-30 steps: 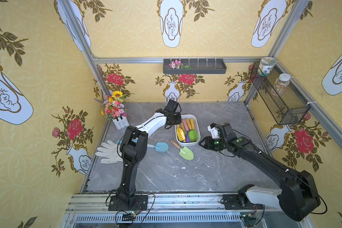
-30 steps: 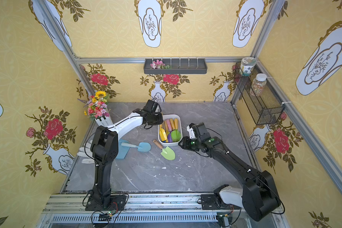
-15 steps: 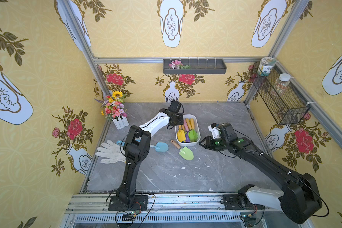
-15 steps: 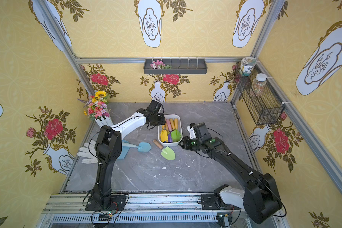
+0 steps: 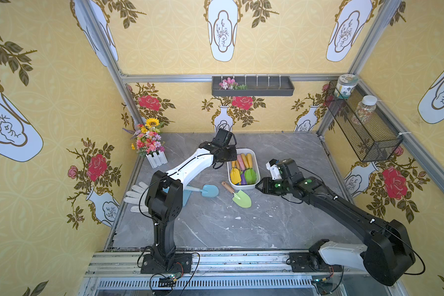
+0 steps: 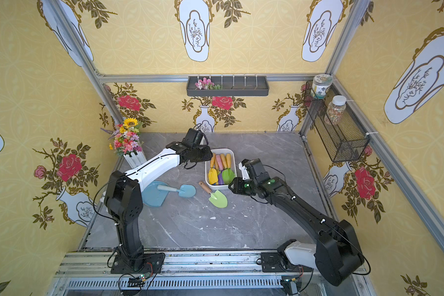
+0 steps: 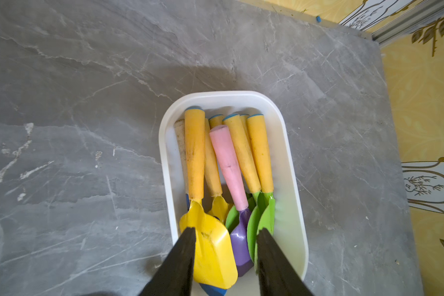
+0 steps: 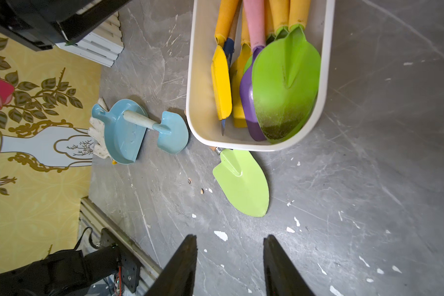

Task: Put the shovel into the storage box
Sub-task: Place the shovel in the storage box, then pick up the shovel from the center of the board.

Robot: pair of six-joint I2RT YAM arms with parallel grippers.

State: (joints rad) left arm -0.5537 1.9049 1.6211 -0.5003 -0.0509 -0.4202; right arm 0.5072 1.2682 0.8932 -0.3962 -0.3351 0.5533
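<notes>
Over the storage box, noted left fingers apart and clamped on nothing, hanging just above the blade of a yellow shovel lying inside among other shovels, handles toward the far wall. Compared against a second ago: found box and loose tools in the same spots, yellow shovel in the box now lying flatter; found left arm with its elbow shifted slightly toward the white glove since half a second ago, wrist hardly moved. Logged right arm unchanged, stretched low from the near right corner, forearm slanting toward the box's near end. Saw right fingers apart, empty, above bare surface, pointing at the green shovel. Located that shovel outside the box, flat on the surface, handle end just beside the near left corner. Marked blue shovel farther left, handle propped on a blue dustpan.
</notes>
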